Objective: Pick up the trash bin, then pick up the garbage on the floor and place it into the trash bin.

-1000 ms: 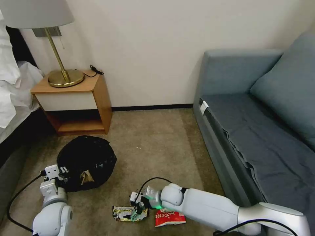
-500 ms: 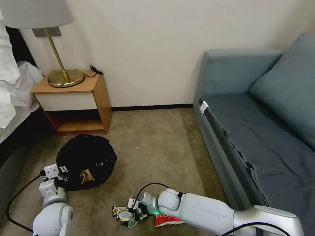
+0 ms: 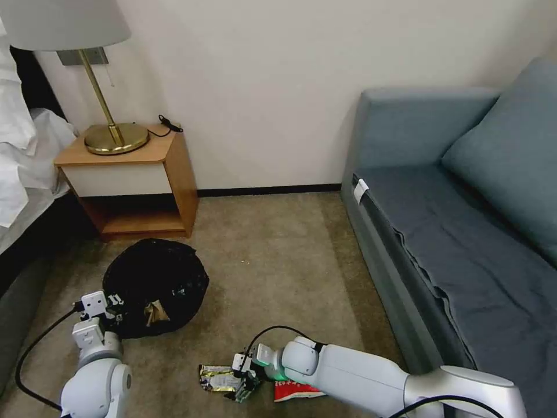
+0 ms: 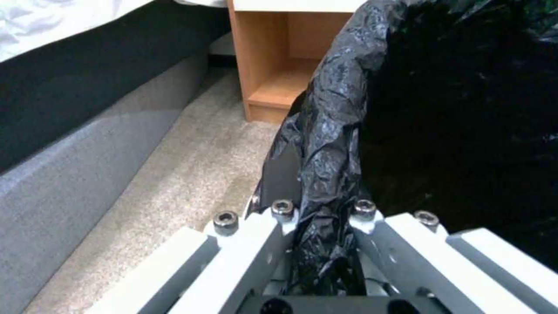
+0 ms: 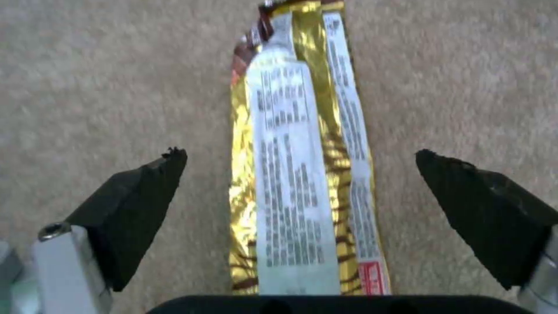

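Right gripper (image 3: 242, 388) low on the carpet (image 3: 272, 261), fingers spread wide, straddling the wrapper (image 3: 217, 378). Right wrist view: gold-and-silver wrapper (image 5: 302, 174) lies flat between the two dark fingertips (image 5: 145, 192), neither pad touching it; nothing grasped.

Red-white packet (image 3: 293, 392) just beside the wrapper, on the sofa side, partly under the right arm.

Left gripper (image 3: 107, 310) well apart from the wrapper, toward the bed side, clamped on the bin's (image 3: 155, 284) near rim. Left wrist view: the gripper (image 4: 322, 226) has black bag plastic (image 4: 331, 144) bunched between its closed fingers. Whether the bin is lifted or resting on the carpet, cannot tell.

Tan scrap (image 3: 154, 313) inside the bin, near the gripped edge.

Beyond the bin from the wrapper: wooden nightstand (image 3: 139, 186) against the wall, brass lamp (image 3: 110, 130) on top. White bedding (image 3: 23, 157) beside the nightstand at the far left.

Blue-grey sofa (image 3: 464, 232) runs along the right, well apart from the wrapper, open carpet between.
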